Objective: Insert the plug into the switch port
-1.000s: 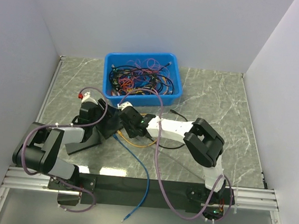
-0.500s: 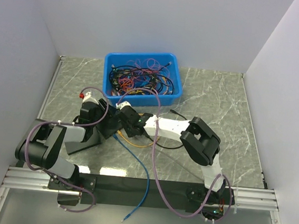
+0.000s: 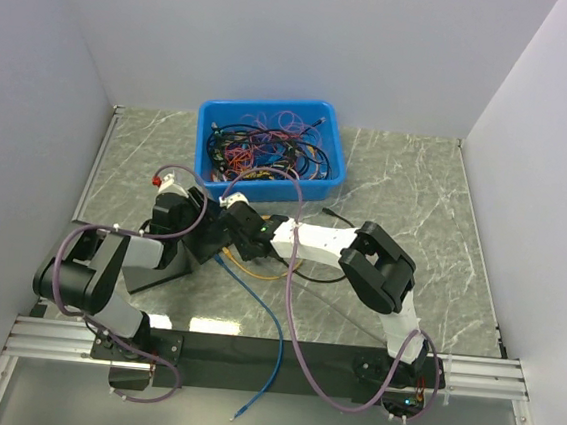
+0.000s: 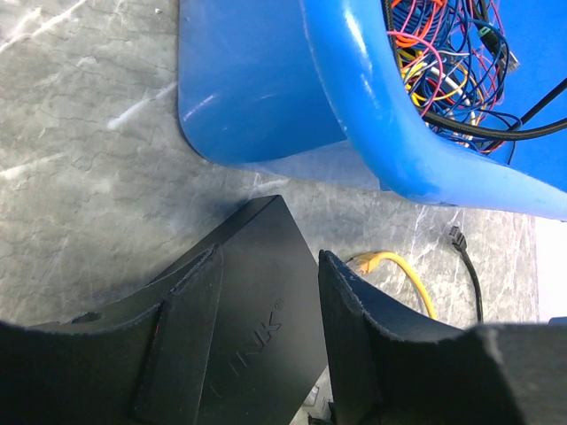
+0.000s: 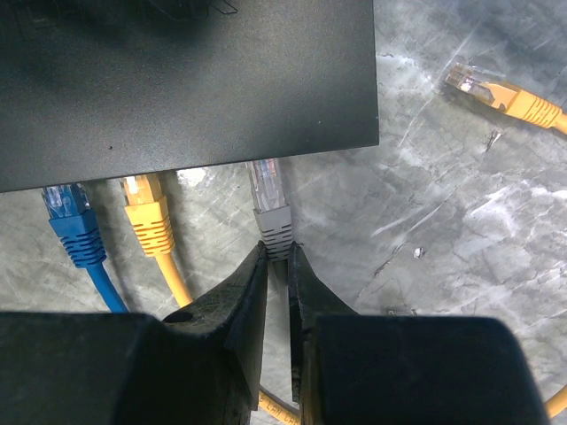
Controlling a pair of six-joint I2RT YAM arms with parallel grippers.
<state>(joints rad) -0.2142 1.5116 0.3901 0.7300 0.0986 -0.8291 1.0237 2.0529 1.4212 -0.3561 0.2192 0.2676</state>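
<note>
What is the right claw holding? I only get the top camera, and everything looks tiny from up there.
Observer: The right gripper pinches a grey plug by its back end.
Operator: Is it in the black box yet?
Observer: Its clear tip meets the edge of the switch, beside a yellow plug and a blue plug. I can't tell how deep it sits.
Operator: And the other claw?
Observer: The left gripper is closing on the switch, one finger on each side.
</note>
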